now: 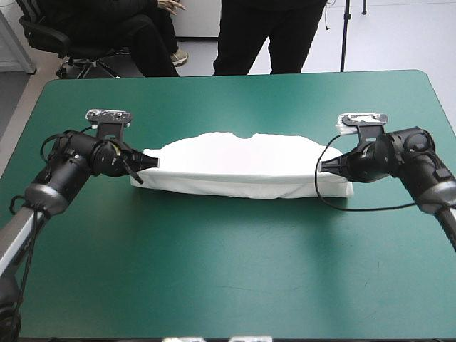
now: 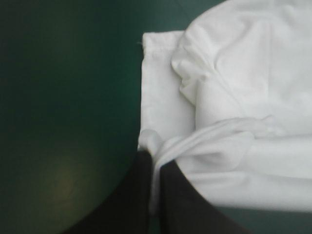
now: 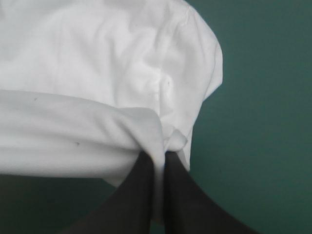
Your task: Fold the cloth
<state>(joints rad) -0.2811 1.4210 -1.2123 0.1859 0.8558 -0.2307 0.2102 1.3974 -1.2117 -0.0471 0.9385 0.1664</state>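
Left pincer (image 2: pixel 155 163), right pincer (image 3: pixel 158 158) clamped on T-shirt (image 1: pixel 242 164) ends; only wrist views show pinched cloth.

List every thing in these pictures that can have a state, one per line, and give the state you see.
T-shirt: folded into a long band, front edge held up above the table, back part resting on it, pinched at both ends.
Left gripper: shut on the T-shirt, at the band's left end.
Right gripper: shut on the T-shirt, at the band's right end.
Teal-green cover: flat and smooth under the T-shirt.
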